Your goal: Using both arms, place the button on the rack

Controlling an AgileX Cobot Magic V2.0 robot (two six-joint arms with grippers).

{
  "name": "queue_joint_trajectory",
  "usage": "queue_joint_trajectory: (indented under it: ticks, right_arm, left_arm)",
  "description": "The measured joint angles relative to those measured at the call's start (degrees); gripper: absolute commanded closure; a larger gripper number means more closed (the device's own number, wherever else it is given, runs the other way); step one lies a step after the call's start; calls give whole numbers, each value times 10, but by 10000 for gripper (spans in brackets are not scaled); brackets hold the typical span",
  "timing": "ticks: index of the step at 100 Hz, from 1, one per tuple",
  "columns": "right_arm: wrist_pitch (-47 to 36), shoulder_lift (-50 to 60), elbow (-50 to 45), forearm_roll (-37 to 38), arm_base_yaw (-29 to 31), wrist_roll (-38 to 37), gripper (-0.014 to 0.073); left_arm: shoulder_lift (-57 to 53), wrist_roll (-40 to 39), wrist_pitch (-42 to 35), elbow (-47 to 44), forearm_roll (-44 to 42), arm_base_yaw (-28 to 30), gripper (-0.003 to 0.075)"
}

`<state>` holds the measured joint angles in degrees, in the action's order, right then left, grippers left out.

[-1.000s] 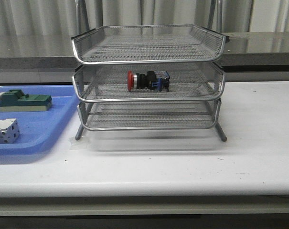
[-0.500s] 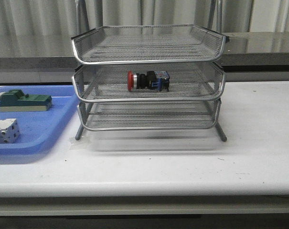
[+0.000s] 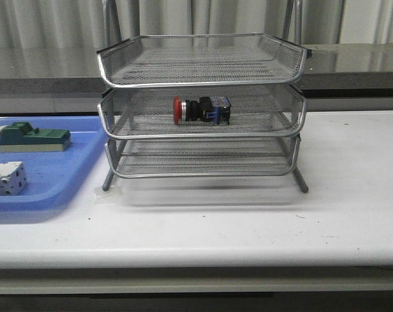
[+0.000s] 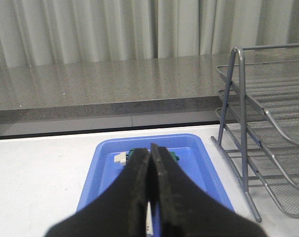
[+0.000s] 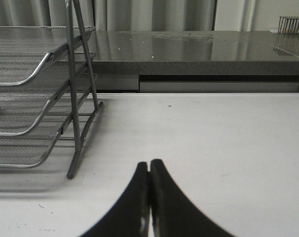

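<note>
Lying in rack (image 3: 202, 127) middle tier, button (image 3: 201, 110), closed pincers (image 4: 150, 163) only wrist-seen

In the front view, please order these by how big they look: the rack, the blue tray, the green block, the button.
Largest to smallest, as seen:
1. rack
2. blue tray, though its left side is cut off by the picture edge
3. green block
4. button
The block and the button look close in size, and the block lies a little nearer, so their order is unsure.

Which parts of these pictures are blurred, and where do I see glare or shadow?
Front view: sharp; soft shadow on the table under the rack. Left wrist view: the shut left pincer is out of focus. Right wrist view: right pincer blurred too; glare on the grey counter.
</note>
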<state>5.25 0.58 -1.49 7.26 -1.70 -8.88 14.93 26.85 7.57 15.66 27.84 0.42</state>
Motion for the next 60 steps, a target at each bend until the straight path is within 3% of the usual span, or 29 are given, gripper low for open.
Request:
queue_joint_trajectory:
  ticks: [10,34,60]
  right_arm:
    - [0,0,0,0,0,0,654]
    - [0,0,0,0,0,0,654]
    - [0,0,0,0,0,0,654]
  left_arm:
    - [0,-45,0,0,-52,-5,741]
    - [-4,-329,0,-24,-315,-17,741]
    - [-71,-375,-22,-90,-354,-18,741]
